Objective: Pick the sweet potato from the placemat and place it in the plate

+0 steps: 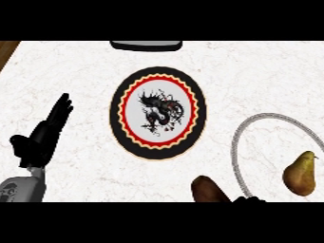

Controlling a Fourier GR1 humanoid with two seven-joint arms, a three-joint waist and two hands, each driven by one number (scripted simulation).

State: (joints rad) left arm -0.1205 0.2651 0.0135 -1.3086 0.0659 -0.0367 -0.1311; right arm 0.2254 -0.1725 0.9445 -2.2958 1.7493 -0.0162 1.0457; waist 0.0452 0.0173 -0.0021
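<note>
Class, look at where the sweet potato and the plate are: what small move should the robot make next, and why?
Probably carry the sweet potato up and left toward the plate: the right hand shows only at the lower edge beside it, the plate lies farther up-left, and the left hand rests open.

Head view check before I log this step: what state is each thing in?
Plate: bare, nothing on it.
Sweet potato: off the plate, at the lower edge beside the placemat.
Pear: lying on the placemat.
Left hand: open, resting, holding nothing.
Right hand: barely visible by the sweet potato.
</note>
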